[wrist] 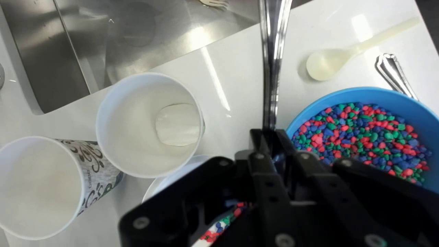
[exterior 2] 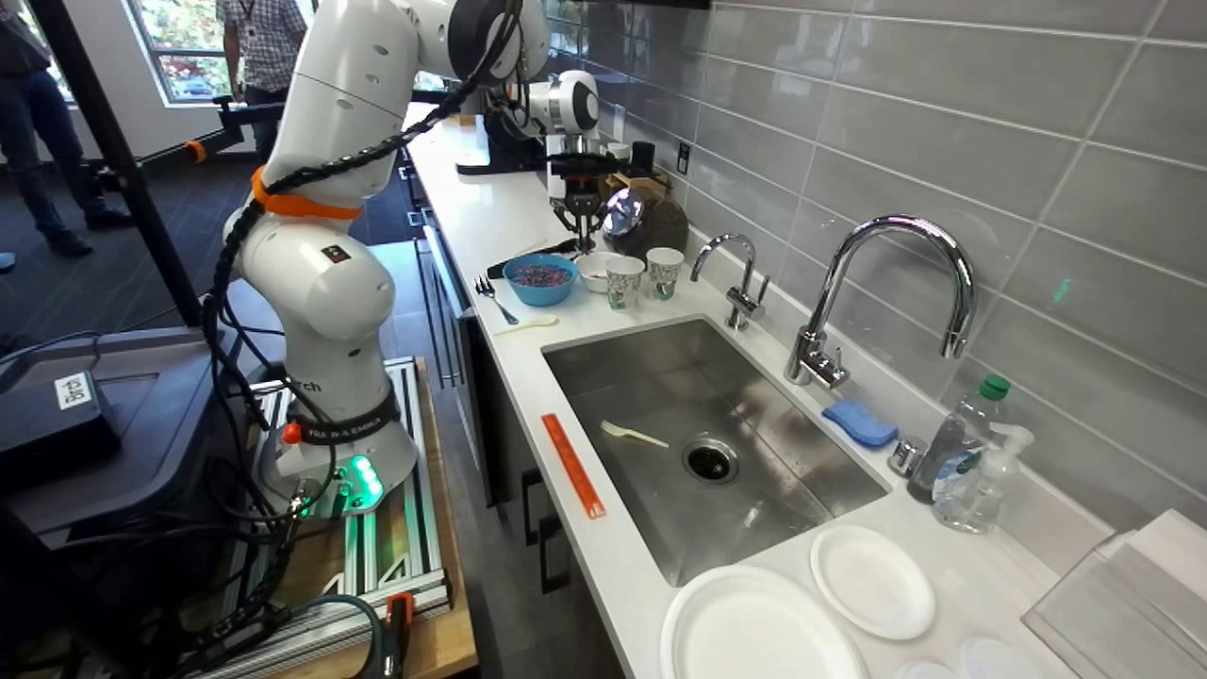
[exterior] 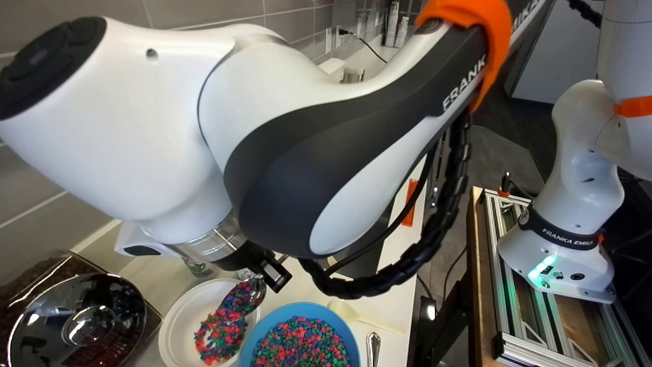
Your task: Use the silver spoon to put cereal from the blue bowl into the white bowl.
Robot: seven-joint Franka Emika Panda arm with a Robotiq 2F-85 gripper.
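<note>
In the wrist view the black gripper [wrist: 269, 135] is shut on the silver spoon [wrist: 272, 68], whose handle sticks out past the fingertips. An exterior view shows the spoon's head heaped with cereal [exterior: 242, 295] above the white bowl [exterior: 175, 318]. More cereal [exterior: 219, 339] covers part of that bowl's floor. It cannot be told whether pieces are falling between them. Beside it stands the blue bowl [exterior: 305, 307], well filled with cereal [wrist: 360, 137]. The white bowl [wrist: 187, 168] is mostly hidden in the wrist view behind the gripper and a cup.
Two patterned paper cups, one [wrist: 137, 130] close to the white bowl and one [wrist: 37, 185] farther off, stand near the sink [exterior 2: 660, 377]. A pale plastic spoon [wrist: 324, 65] and a metal fork [exterior 2: 495, 300] lie by the blue bowl. A shiny-lidded container [exterior: 76, 326] flanks the white bowl.
</note>
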